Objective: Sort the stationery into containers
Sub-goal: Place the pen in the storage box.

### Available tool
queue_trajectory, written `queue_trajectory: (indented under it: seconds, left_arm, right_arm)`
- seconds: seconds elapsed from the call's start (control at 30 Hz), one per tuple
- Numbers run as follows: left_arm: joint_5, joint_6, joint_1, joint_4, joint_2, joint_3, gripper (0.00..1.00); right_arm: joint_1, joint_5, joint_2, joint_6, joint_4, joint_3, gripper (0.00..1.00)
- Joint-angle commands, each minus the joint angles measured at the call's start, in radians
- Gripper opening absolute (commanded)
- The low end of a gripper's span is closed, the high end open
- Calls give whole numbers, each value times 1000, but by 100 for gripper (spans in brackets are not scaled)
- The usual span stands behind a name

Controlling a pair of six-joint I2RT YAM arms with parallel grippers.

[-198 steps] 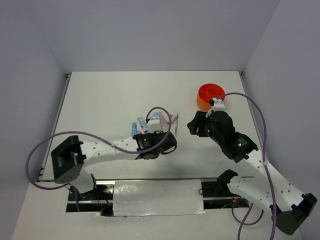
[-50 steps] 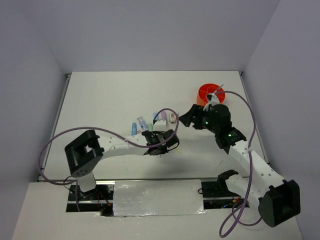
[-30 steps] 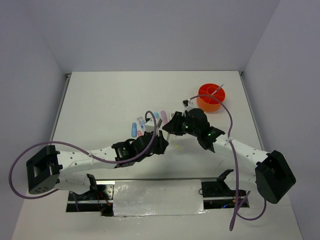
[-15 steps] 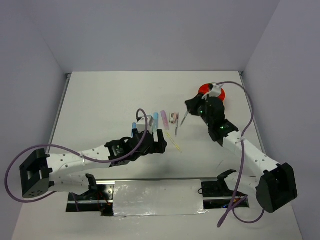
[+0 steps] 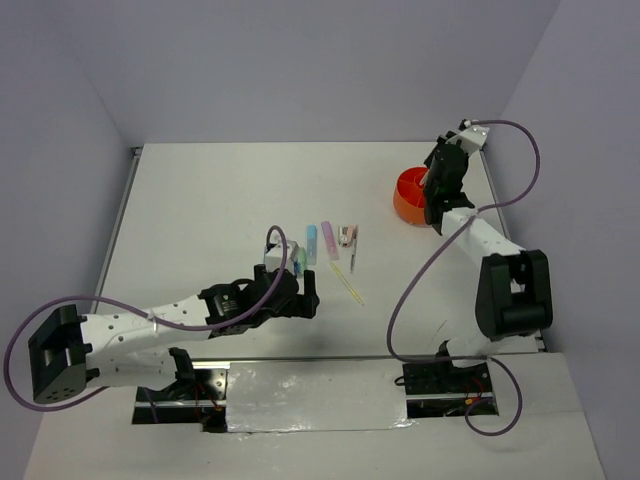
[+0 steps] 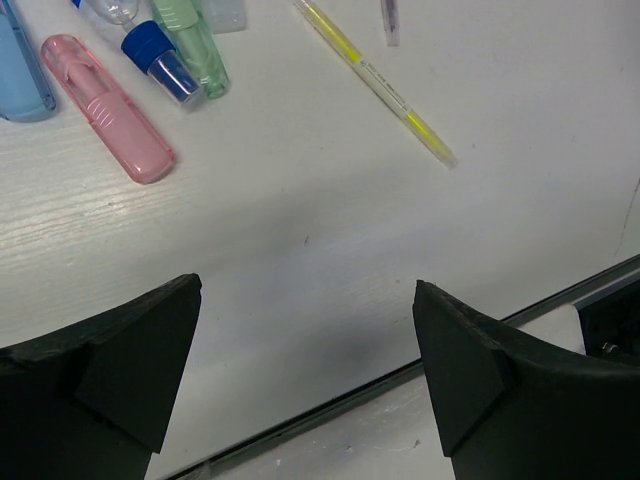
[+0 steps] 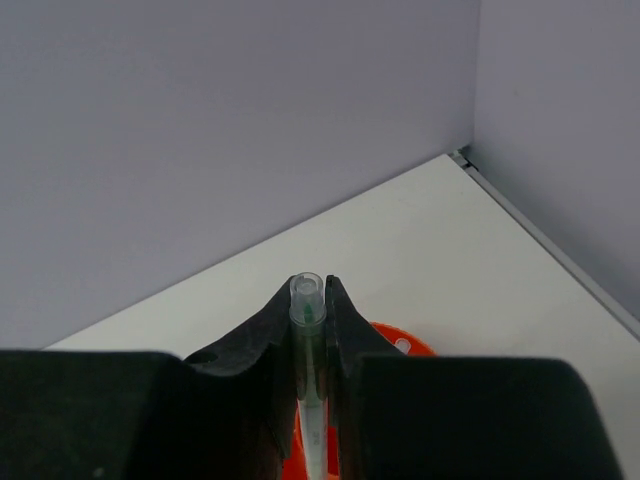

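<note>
The right pincer (image 7: 308, 302) is pressed together on a thin clear pen with a green core (image 7: 307, 289). It holds the pen upright directly above the orange pot (image 5: 403, 208), with the capped end showing between the fingertips. In the wrist view the black fingers hide most of the pot, leaving only slivers of orange rim on either side. It cannot be told which compartment the pen's lower end hangs over, or whether it touches the pot. From overhead, the right arm covers the pot's right half. The pot sits on the white counter (image 5: 220, 190) near the back corner, where the pale grey walls (image 7: 200, 150) meet. The rest of the stationery lies loose on the counter, well apart from the pot, to its left and nearer the arm bases. This group includes a yellow pen (image 6: 375, 80), a pink piece (image 6: 105, 108), a green tube (image 6: 188, 40), a blue-capped piece (image 6: 160, 62) touching that tube, a pale blue piece (image 6: 20, 70) and a thin purple-tipped pen (image 6: 389, 18). The left pincer (image 6: 305, 295) is spread wide and holds nothing. It hangs over bare counter just on the base side of this group, farther from the pot than any of it.
</note>
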Motion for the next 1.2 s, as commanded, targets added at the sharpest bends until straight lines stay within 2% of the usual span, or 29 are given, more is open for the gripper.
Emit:
queue_trajectory:
  seconds: [0.0,0.23,0.5,0.53,0.57,0.63,0.67,0.7,0.83,0.97,1.03,1.17]
  left_arm:
    - [23,55,14,4,-43,20,99]
    - [87,127,35,24,-31,46,99]
    - [115,106,52,79,-3,31,99]
    - [116,103,54,79,11,35,99]
    - [112,97,52,75,22,43,99]
    - [101,80,55,52,57,75,99]
    - [87,71,55,40,71,89,99]
    - [80,48,55,29,84,106,99]
    - [52,-32,55,-57,202,236,99]
    - [35,-142,54,-114,330,345,99]
    - [9,-202,52,-152,415,408,99]
    - [20,-274,48,-206,586,529,91]
  right_arm:
    - [-19,48,61,-67,116,74,0]
    - [-26,27,178,-99,169,113,3]
    - [-29,44,230,-96,189,79,11]
    - [-29,38,230,-98,180,80,14]
    - [-31,30,229,-99,171,79,36]
    - [-29,13,206,-96,171,68,66]
    - [-28,8,194,-90,166,61,78]
    - [-29,-5,163,-78,157,57,83]
    - [-26,-111,69,-76,70,86,93]
    - [-23,-125,-58,14,-167,134,94]
    - [-22,-183,-164,97,-257,116,94]
    - [-22,-304,-360,223,-546,84,94]
